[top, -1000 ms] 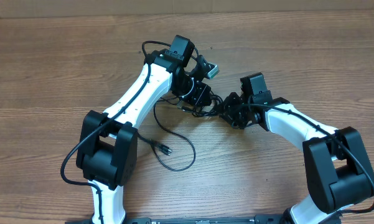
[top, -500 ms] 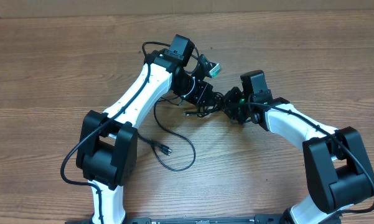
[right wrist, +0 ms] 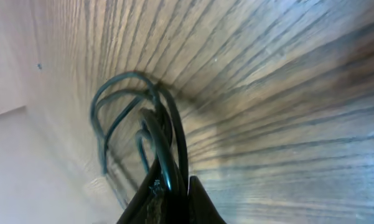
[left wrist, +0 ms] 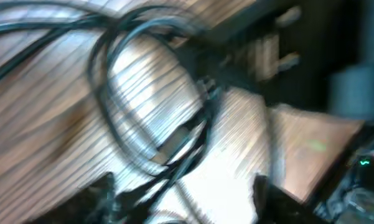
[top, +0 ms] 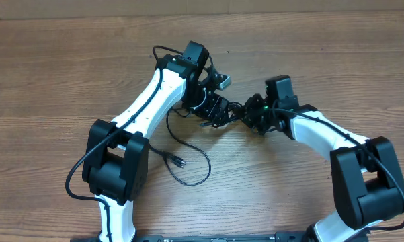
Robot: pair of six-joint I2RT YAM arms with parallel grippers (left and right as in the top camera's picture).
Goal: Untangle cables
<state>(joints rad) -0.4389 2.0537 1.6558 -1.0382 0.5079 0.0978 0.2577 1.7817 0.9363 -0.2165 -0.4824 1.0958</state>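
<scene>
We note the right gripper pinched tight on the cables, whose knot lies mid-table between both grippers, one plug trailing nearer us, while the left gripper, blurred, looks spread apart.

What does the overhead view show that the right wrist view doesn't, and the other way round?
Only overhead: the left arm and right arm whole, plus a loose plug lying on the table. Only right wrist: the right pincer shut on the cables, their loops close up. Both: the cables and the wooden table.
</scene>
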